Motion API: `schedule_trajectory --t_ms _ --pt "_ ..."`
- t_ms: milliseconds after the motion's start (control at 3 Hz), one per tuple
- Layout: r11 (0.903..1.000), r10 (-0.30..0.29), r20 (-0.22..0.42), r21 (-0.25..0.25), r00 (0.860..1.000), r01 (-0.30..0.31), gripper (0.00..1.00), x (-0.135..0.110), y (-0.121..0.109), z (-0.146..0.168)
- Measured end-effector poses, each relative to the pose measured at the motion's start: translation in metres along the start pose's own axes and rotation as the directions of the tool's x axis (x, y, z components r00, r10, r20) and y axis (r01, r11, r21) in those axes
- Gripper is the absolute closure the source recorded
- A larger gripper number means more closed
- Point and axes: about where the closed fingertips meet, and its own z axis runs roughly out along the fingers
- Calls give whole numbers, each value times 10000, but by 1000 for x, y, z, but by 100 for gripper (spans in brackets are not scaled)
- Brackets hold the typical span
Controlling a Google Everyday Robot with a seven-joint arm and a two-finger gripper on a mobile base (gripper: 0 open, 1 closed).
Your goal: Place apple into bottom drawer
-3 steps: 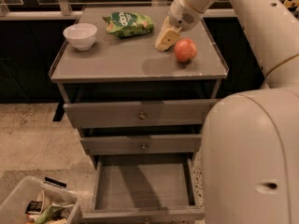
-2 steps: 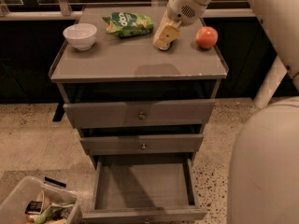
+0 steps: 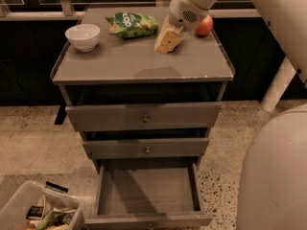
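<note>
The red-orange apple (image 3: 206,26) lies on the grey cabinet top (image 3: 120,61) near its back right corner, partly hidden behind my arm. My gripper (image 3: 168,40) hangs well above the cabinet top, to the left of the apple and a little in front of it, apart from it and holding nothing. The bottom drawer (image 3: 148,191) is pulled out at the foot of the cabinet; its grey floor is bare.
A white bowl (image 3: 82,36) and a green snack bag (image 3: 132,24) lie on the cabinet top at the back left. Two closed drawers (image 3: 144,117) with brass knobs are above the open one. A clear bin of clutter (image 3: 41,212) stands on the floor at lower left.
The apple has moved from just right of the gripper toward the back right corner of the top. The gripper has stayed almost in place.
</note>
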Motion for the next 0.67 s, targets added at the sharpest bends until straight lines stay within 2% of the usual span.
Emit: schedule_trajectory --t_ms 667 --pt "10000 0 0 0 10000 0 11 0 0 0"
